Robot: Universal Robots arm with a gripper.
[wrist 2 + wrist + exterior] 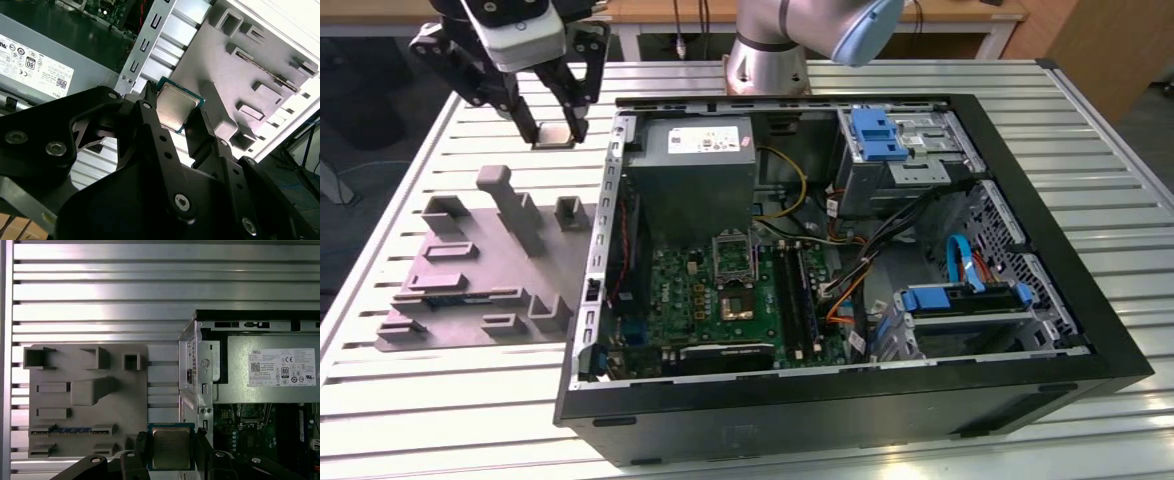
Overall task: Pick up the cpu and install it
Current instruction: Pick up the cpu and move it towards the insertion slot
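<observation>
My gripper (555,135) hangs in the air above the table at the exterior view's upper left, shut on the cpu (555,136), a small flat square chip with a silvery top. The cpu (175,106) shows clamped between the black fingers (150,120) in both wrist views, its green-edged square (171,447) seen flat-on in the first wrist view. The socket frame (731,256) stands open on the green motherboard (720,300) inside the case, to the exterior view's right of the gripper.
An open black computer case (1067,300) lies on the slatted metal table (480,400). A grey power supply box (694,180) with a white label sits near the case's wall. A grey fixture block (480,260) with posts and slots lies beside the case, below the gripper.
</observation>
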